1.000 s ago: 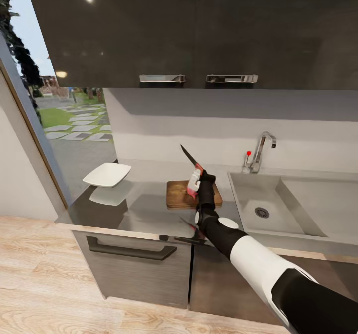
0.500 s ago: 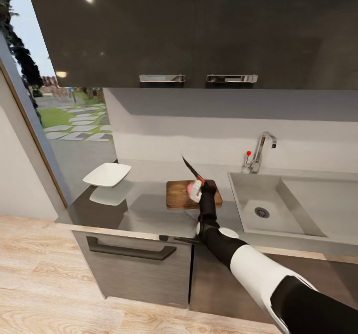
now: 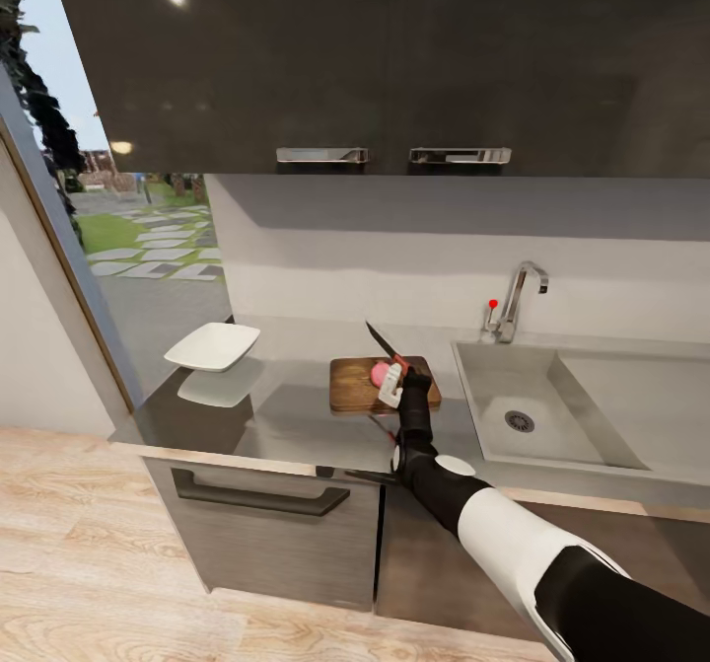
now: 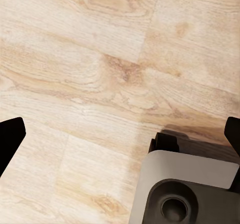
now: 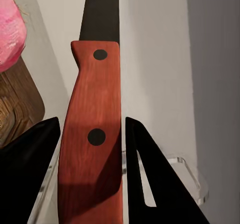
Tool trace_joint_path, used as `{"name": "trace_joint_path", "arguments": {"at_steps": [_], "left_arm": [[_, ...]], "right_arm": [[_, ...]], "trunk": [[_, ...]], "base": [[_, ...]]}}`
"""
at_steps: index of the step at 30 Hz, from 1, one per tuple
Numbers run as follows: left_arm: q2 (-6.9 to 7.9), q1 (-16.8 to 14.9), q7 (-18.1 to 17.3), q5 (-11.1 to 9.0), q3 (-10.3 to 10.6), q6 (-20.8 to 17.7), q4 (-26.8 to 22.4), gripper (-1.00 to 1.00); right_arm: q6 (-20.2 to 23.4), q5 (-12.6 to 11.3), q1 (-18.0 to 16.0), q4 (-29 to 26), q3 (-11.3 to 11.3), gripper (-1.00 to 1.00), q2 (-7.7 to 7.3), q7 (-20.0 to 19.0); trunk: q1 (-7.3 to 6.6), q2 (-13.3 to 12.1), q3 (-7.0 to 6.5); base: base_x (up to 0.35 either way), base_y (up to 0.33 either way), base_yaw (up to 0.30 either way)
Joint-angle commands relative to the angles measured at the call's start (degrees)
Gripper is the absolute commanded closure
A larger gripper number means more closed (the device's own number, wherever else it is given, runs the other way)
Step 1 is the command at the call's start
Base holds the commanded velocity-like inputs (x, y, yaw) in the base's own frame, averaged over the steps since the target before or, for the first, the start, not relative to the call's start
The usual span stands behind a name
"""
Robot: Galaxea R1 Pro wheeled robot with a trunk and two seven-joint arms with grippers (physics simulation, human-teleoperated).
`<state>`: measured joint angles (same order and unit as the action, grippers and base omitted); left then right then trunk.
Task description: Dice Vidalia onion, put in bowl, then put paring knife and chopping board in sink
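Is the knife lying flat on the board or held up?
Held up. The right gripper is clamped on the paring knife by its red handle, blade angled upward over the chopping board.

Daylight enters through the window (image 3: 148, 238) at the head view's left, leaving the scene evenly bright. The glossy upper cabinets (image 3: 394, 50) carry small round lamp glints, and the worktop (image 3: 286, 415) mirrors the bowl (image 3: 211, 345) softly. The renders look slightly soft; the wrist close-ups are fairly sharp.
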<state>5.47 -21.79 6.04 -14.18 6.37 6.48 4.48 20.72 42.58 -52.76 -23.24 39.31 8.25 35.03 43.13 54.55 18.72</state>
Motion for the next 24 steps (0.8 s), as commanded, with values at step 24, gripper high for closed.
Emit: {"name": "trace_joint_path", "arguments": {"at_steps": [24], "left_arm": [[-0.02,-0.1,-0.06,-0.48,0.49,0.46,0.25,-1.0]], "right_arm": [[0.38,0.31,0.05,2.58,0.33,1.0,1.06,-0.65]], "trunk": [[0.01,0.05,0.07]], "base": [[0.0,0.0,0.0]]}}
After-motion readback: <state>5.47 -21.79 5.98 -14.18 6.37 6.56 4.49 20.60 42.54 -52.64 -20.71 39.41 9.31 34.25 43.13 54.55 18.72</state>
